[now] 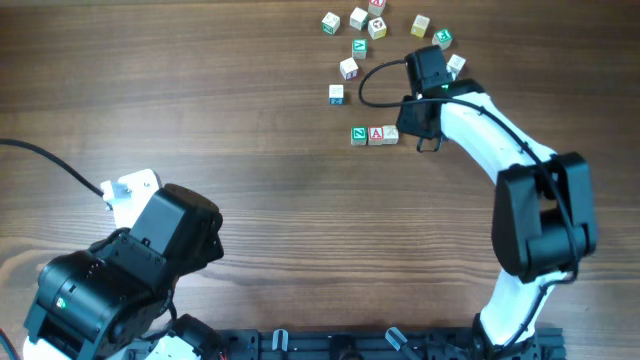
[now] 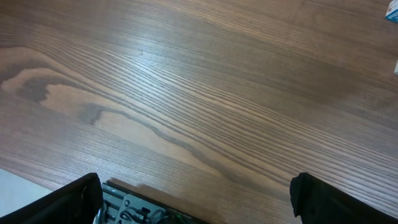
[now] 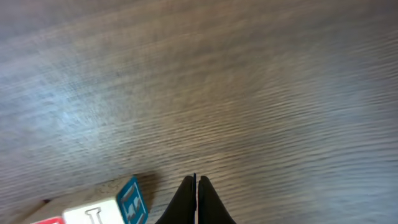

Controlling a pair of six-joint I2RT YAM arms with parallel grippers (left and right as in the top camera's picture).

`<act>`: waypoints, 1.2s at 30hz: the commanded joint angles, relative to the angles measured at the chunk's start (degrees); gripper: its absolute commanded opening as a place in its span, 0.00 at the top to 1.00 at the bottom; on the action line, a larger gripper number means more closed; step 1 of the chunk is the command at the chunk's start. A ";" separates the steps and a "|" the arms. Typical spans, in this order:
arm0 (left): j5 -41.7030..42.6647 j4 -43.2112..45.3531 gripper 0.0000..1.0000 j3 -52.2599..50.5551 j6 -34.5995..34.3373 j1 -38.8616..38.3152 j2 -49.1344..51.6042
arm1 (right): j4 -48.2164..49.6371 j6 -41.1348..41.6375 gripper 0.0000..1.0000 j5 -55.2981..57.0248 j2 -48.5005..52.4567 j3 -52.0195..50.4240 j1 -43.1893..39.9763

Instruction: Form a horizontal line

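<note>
The horizontal line (image 1: pixel 376 134) lies on bare counter (image 1: pixel 250 150); right end effector (image 3: pixel 196 200), pinched shut and empty, stands just beside its pale-cube end; left end effector (image 2: pixel 198 202), spread wide and empty, hangs well apart from the line.

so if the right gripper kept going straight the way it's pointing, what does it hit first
Probably just the bare table: the right wrist view shows only wood ahead of the shut right gripper. The row of cubes lies off to the side, though depth is unclear.
</note>
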 commanded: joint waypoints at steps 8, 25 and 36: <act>0.07 -0.02 0.00 0.15 -0.13 0.00 -0.24 | 1.25 0.37 0.95 -8.63 3.96 -0.35 0.28; 0.07 -0.02 0.00 0.15 -0.13 0.00 -0.24 | 2.75 -4.70 0.95 -12.85 3.96 -0.35 0.28; 0.07 -0.02 0.00 0.15 -0.13 0.00 -0.24 | 5.22 -9.70 0.95 -14.60 3.96 -0.35 0.28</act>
